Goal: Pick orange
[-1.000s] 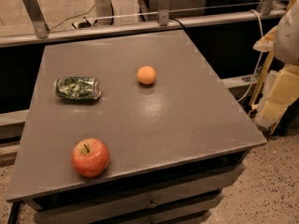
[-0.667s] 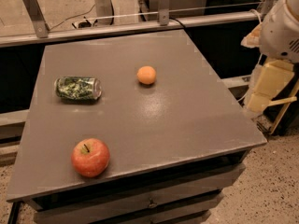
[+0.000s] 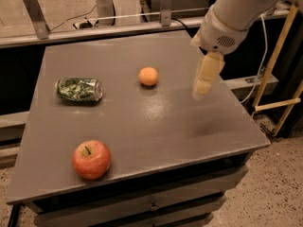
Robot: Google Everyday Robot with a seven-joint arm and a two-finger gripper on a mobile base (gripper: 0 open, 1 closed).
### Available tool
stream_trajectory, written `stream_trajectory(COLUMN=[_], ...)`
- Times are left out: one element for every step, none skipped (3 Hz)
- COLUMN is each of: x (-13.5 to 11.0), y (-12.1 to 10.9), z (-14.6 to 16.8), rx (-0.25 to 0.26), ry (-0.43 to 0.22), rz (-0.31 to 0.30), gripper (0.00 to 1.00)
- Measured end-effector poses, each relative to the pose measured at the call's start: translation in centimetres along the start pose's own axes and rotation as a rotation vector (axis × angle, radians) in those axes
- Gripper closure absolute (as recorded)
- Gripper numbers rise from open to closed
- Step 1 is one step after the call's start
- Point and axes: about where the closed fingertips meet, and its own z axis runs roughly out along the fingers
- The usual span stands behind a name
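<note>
We see that the arm (image 3: 232,13) has swung in from the right edge of the view, and its hand (image 3: 200,91) now hangs over the right part of the table (image 3: 165,126), pointing down. Nothing on the table has shifted meanwhile. We cannot tell whether the hand is open or closed; it holds nothing that we can make out.

The orange (image 3: 148,76) sits on the table towards the far side, near the middle. It is to the left of the hand as we look, near it but clearly apart. A green can (image 3: 79,89) lies on its side further left, well apart from the orange. A red apple (image 3: 91,159) with its stem up stands close to the near left edge, far from the hand.
</note>
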Motion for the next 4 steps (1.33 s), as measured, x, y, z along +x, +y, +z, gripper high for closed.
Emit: stream_trajectory(x=[-3.3, -5.9, -8.4, -9.5], y=[-1.6, -3.1, -4.2, -4.9], z=[4.4, 8.1, 10.6, 12.3], rx=[-0.057, -0.108, -0.139, -0.151], ry=[-0.028, -0.023, -0.032, -0.021], rz=[-0.049, -0.090, -0.124, -0.135], gripper=[0.00, 0.00, 0.00, 0.00])
